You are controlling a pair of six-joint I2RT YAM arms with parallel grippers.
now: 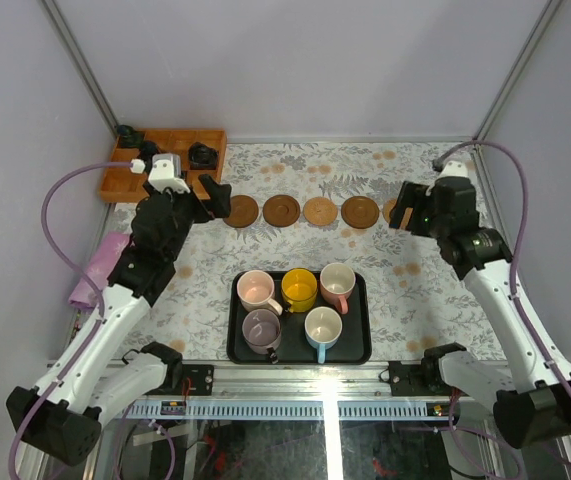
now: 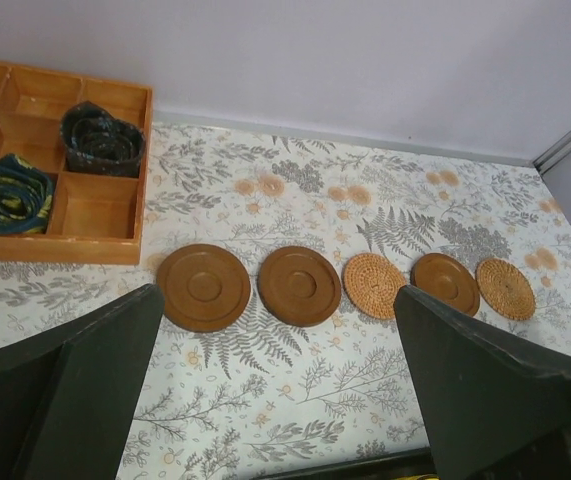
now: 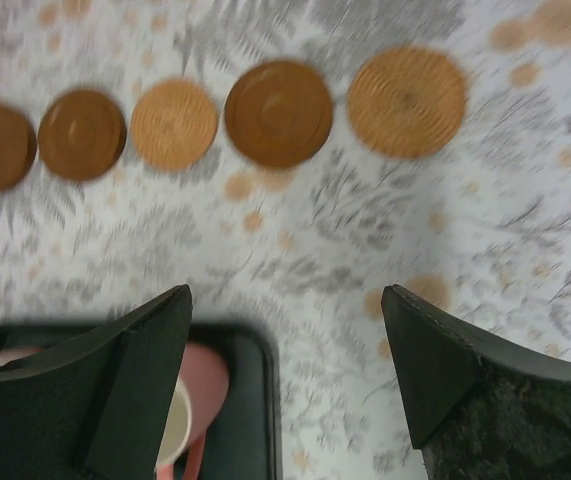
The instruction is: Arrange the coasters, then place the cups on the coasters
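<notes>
Several round brown coasters lie in a row across the cloth: the leftmost coaster (image 1: 241, 211) (image 2: 203, 287), others (image 1: 320, 211), and the rightmost coaster (image 1: 393, 208) (image 3: 406, 101), partly hidden under my right gripper. Two are woven (image 2: 374, 285). Several cups stand in the black tray (image 1: 353, 345): pale pink (image 1: 255, 290), yellow (image 1: 299, 289), white with pink handle (image 1: 337, 283), mauve-grey (image 1: 262, 328), white with blue handle (image 1: 322, 327). My left gripper (image 1: 218, 197) (image 2: 276, 292) hangs open just left of the row, empty. My right gripper (image 1: 412, 205) (image 3: 286, 292) is open and empty at the row's right end.
A wooden compartment box (image 1: 165, 160) (image 2: 95, 210) with dark rolled items sits at the back left. A pink cloth (image 1: 100, 265) lies by the left arm. In the right wrist view the tray corner (image 3: 250, 400) and a pinkish cup (image 3: 200, 385) show.
</notes>
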